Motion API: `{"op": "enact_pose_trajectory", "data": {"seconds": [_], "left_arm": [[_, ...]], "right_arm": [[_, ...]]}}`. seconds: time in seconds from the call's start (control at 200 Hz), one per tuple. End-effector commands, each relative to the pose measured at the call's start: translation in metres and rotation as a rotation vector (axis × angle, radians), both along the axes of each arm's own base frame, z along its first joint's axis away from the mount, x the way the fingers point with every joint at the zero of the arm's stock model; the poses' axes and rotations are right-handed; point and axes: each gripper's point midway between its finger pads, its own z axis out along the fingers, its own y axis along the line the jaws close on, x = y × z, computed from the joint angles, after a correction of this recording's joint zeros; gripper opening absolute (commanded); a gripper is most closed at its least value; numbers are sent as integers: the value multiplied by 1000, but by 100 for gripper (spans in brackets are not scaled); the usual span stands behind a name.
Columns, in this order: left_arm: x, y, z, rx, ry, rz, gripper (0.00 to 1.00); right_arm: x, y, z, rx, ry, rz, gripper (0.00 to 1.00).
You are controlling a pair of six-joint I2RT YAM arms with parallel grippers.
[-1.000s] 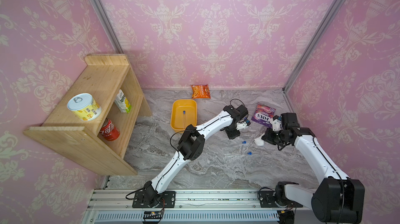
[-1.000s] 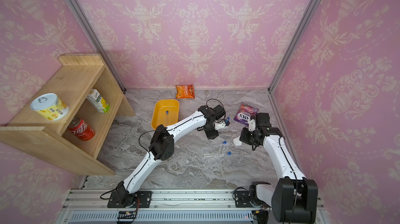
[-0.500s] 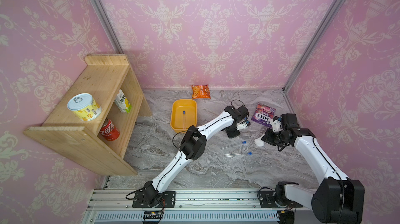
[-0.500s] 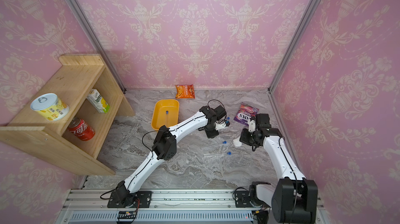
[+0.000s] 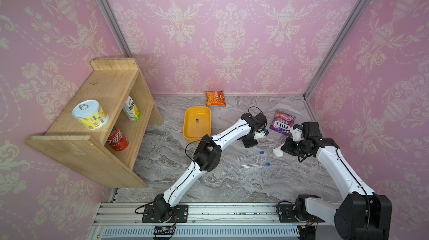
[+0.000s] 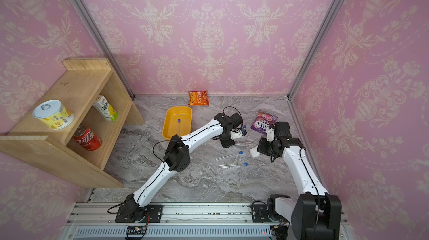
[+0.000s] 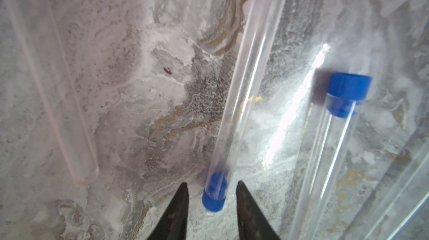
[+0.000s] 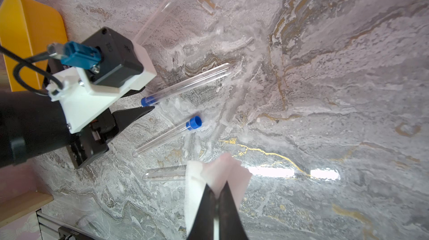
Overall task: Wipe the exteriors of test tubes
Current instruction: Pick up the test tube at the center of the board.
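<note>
At ten o'clock on the table [image 5: 232, 187], one tube [image 5: 197, 128] lay in the tray [image 5: 185, 127]. Near centre, the left gripper [image 7: 211, 187] stood spread astride a second tube [image 7: 241, 88] at its cap [image 7: 213, 194], touching neither side. A third tube [image 5: 250, 155] and a fourth [image 5: 254, 165] lay at five o'clock from it. At three o'clock, the right gripper [image 8: 217, 187] pinched a wipe [image 8: 195, 180]. We judged the tubes light, stiff, slick, apt to roll, maybe brittle; the cap end seemed our surest hold.

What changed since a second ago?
Little. The left arm shifted slightly toward the right arm; the left gripper straddles the capped end of a test tube, not gripping. The right gripper keeps pinching the white wipe; loose tubes and yellow tray stayed put.
</note>
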Motion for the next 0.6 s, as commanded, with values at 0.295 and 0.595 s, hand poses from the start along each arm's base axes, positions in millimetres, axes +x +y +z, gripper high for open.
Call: {"op": "enact_pose_trajectory", "data": {"seconds": [0.295, 0.595], "left_arm": [[-7, 5, -20, 44, 42, -20, 32], [-9, 7, -24, 61, 49, -20, 25]], "right_arm": [[-3, 1, 1, 17, -2, -15, 0], [-3, 1, 1, 16, -5, -16, 0]]}}
